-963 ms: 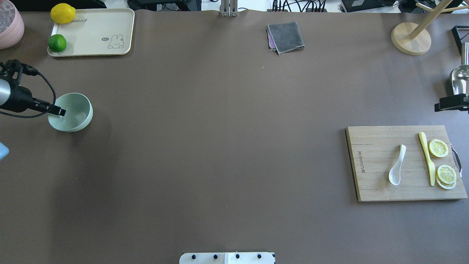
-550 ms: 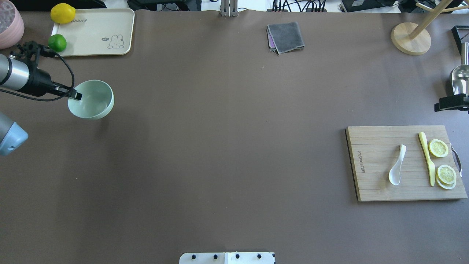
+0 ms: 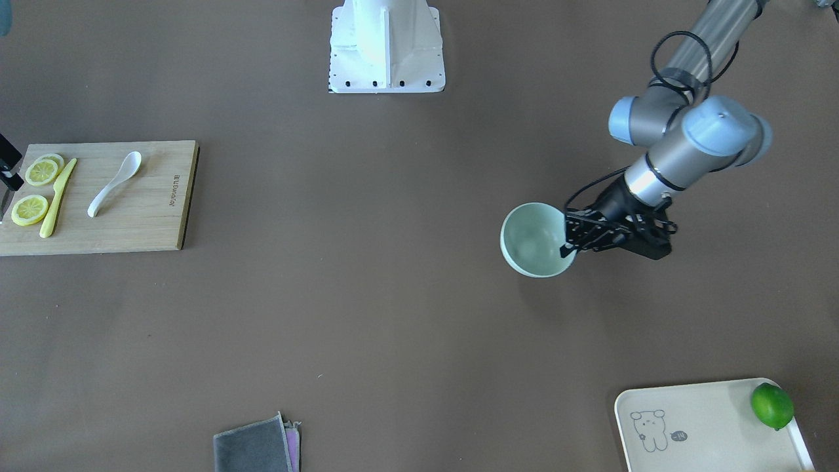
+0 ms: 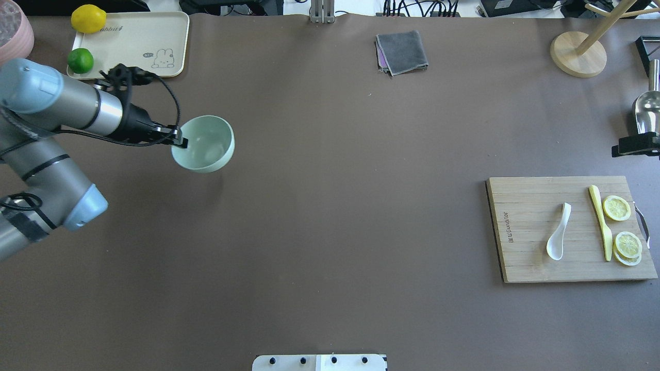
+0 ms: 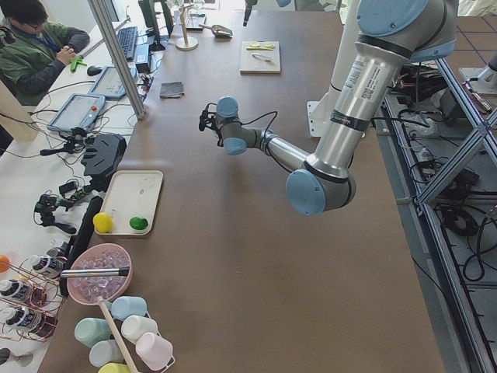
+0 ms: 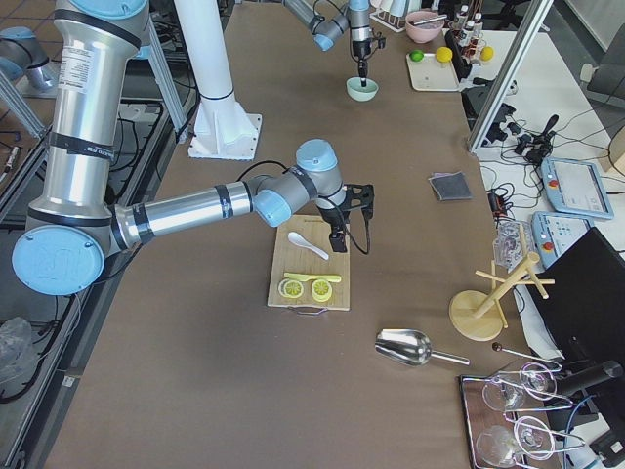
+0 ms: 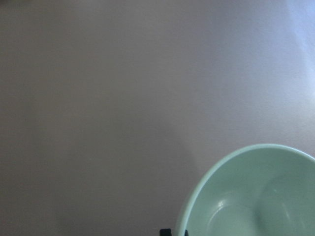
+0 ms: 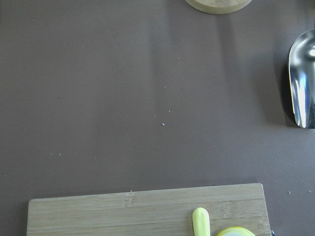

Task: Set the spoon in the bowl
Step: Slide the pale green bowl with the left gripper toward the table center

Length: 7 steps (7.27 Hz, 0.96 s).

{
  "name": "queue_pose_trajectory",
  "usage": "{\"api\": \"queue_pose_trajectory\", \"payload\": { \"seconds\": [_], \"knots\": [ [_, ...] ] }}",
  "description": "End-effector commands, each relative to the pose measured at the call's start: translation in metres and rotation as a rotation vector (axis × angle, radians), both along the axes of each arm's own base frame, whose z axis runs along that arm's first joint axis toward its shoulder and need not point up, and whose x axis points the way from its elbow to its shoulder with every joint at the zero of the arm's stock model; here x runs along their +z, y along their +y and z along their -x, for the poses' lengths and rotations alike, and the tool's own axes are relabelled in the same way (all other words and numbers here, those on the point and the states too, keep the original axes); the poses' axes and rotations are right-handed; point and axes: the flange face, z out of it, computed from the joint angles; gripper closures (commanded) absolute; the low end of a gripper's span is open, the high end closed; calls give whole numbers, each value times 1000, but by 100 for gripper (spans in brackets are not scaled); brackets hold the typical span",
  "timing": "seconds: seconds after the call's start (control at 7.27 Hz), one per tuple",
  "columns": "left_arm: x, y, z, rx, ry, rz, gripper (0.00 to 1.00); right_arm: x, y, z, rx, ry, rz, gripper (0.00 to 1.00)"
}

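Note:
The pale mint-green bowl (image 4: 209, 147) hangs a little above the table at the left-middle, empty inside (image 7: 256, 196). My left gripper (image 4: 179, 143) is shut on the bowl's near-left rim; it also shows in the front-facing view (image 3: 565, 246). The white spoon (image 4: 558, 232) lies on the wooden cutting board (image 4: 526, 257) at the right, scoop towards me. My right gripper (image 6: 339, 239) hovers over the board's far edge; only a black part of it shows at the overhead view's right edge, and it is wide open.
A yellow knife (image 4: 601, 221) and lemon slices (image 4: 617, 208) lie on the board beside the spoon. A cream tray (image 4: 134, 41) with a lime (image 4: 80, 60) and lemon (image 4: 88, 18) sits far left. A grey cloth (image 4: 401, 51), wooden stand (image 4: 577, 54) and metal scoop (image 4: 647, 111) stand at the back.
My left gripper has carried the bowl to the right, from the table's left edge towards the middle. The spoon and the right arm have not moved.

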Motion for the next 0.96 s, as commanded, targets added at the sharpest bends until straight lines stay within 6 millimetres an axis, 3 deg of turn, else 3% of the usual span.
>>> {"api": "queue_pose_trajectory", "payload": {
  "seconds": [0.0,0.14,0.28,0.41,0.55,0.69,0.83],
  "knots": [
    [-75,42,-90,-27,-24,-4,100,0,0,0,0,-1,2,1],
    [-90,46,-100,-27,-34,-4,100,0,0,0,0,-1,2,1],
    [-88,49,-102,-22,-40,-6,100,0,0,0,0,-1,2,1],
    [-87,49,-103,-20,-43,-10,31,0,0,0,0,-1,2,0],
    [-84,47,-101,-58,-53,-26,3,0,0,0,-3,-2,-1,0],
    [-83,49,-99,-69,-55,-34,2,-1,1,3,-9,-6,-1,0],
    [-86,47,-84,-63,-42,-39,2,-1,1,4,-13,-6,-2,0]
  ]
}}
